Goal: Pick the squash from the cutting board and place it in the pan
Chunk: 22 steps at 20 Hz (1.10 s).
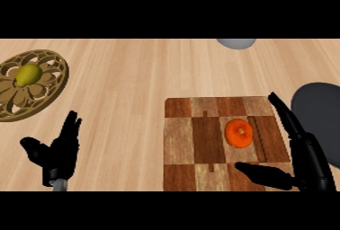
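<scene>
An orange squash [238, 133] lies on the checkered wooden cutting board [199, 143], right of its middle. My right hand [306, 155] is open just right of the squash, fingers stretched toward the board's far right corner and thumb lying across the board's near edge, not touching the squash. The dark pan [320, 108] shows at the right edge, partly cut off and partly hidden by my right hand. My left hand [58, 150] is open at the lower left, fingers up, resting over the bare counter.
A carved wooden round plate [40, 90] at the far left holds a yellow-green fruit [27, 74]. A grey rounded object [236, 43] sits at the counter's far edge. Bare wood counter lies between plate and board.
</scene>
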{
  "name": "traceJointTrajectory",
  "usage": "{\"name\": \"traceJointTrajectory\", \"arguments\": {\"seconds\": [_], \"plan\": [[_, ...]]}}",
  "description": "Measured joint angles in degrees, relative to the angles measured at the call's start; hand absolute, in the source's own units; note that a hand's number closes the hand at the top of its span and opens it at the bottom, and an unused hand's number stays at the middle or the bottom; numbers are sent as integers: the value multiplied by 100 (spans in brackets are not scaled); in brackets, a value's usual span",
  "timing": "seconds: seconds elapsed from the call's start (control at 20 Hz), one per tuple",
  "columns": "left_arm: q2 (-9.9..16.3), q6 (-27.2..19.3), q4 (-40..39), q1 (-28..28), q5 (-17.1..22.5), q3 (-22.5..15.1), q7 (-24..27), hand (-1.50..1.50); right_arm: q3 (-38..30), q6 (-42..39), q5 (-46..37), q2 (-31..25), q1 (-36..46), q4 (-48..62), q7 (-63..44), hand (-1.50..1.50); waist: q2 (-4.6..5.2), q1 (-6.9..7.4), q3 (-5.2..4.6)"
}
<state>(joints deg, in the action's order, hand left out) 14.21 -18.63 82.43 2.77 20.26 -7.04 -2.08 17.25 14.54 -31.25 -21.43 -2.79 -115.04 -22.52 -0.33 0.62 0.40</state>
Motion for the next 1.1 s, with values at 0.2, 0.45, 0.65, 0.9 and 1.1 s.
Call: {"name": "traceJointTrajectory", "arguments": {"seconds": [0.2, 0.45, 0.65, 0.9, 1.1], "plan": [[-39, 19, 36, -51, -31, -45, -43, 0, 98, -1030, -155, -425, 537, 286, -960, -150, 27, 81, -12], [-42, 80, 35, -103, -43, -57, -113, 0, 298, -2355, -78, -653, 1480, 830, -1972, -150, 40, 141, -14], [-166, -56, 105, -67, -156, -95, -148, 0, 326, -2975, 51, -438, 2209, 1353, -2275, -150, 25, 88, 1], [-245, -31, 31, -65, -208, -57, -59, 0, 405, -3697, 179, -282, 2695, 1956, -2549, -150, 15, 42, 6], [-267, -8, 8, -77, -219, -16, -98, 0, 386, -4229, 483, -288, 2668, 2232, -2541, -150, 10, -1, 11]]}}
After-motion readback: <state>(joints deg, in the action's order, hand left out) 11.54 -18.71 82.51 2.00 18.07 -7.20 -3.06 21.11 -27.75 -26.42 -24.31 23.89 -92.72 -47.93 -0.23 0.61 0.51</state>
